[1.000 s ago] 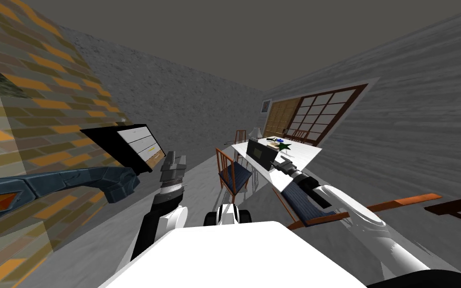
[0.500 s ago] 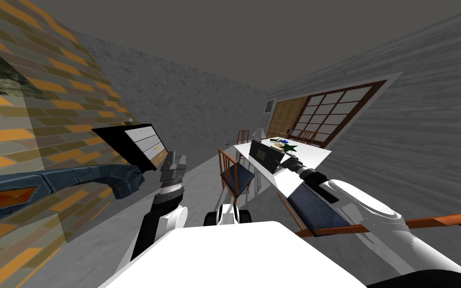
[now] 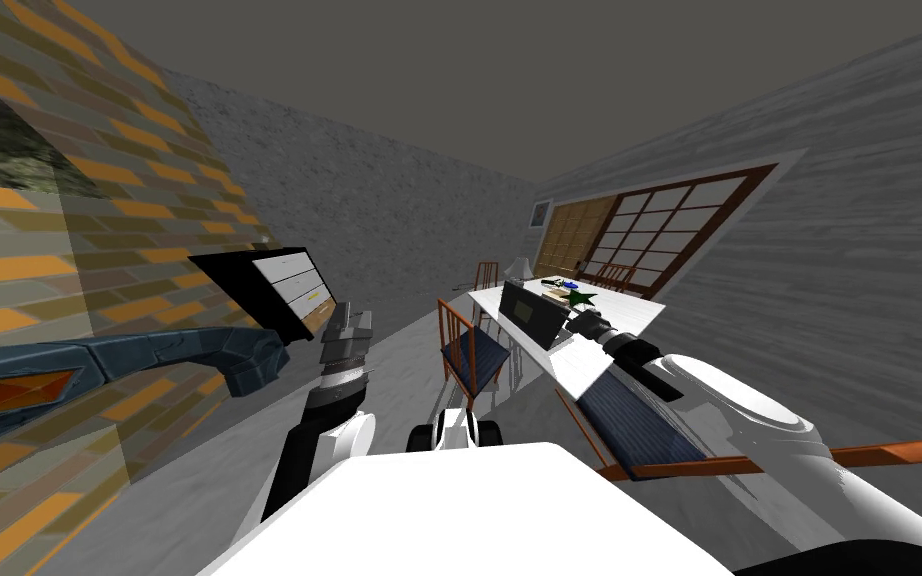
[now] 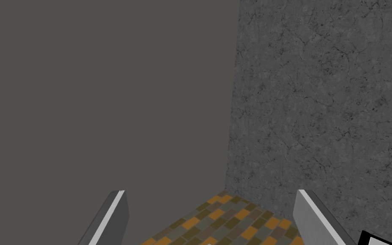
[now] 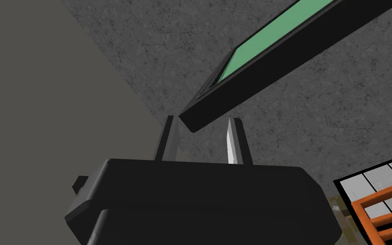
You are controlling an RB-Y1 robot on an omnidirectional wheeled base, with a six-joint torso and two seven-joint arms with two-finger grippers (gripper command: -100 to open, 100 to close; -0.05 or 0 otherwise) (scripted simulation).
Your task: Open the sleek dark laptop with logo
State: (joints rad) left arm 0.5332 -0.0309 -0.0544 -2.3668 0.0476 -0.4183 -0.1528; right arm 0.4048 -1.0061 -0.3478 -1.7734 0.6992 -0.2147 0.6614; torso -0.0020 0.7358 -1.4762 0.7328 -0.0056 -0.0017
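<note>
Right wrist view tells the story: the right hand (image 5: 200,118) has its two thin fingers standing open at a corner of the flat black laptop lid with a green screen (image 5: 276,55), not gripping it. Head view puts the dark laptop (image 3: 534,312) straight ahead of that hand on the long white bench (image 3: 639,305), lid already raised well off its base. Now the craft of it, as I judge: once the fingers grip, swing the hand on an arc about the hinge, not a straight pull, or the corner slips out from between the blades. Go gently; a grip this close to the corner could twist the lid or drag the base across the bench. And the left hand (image 4: 210,191) is up beside the chest, fingers spread wide, holding nothing.
</note>
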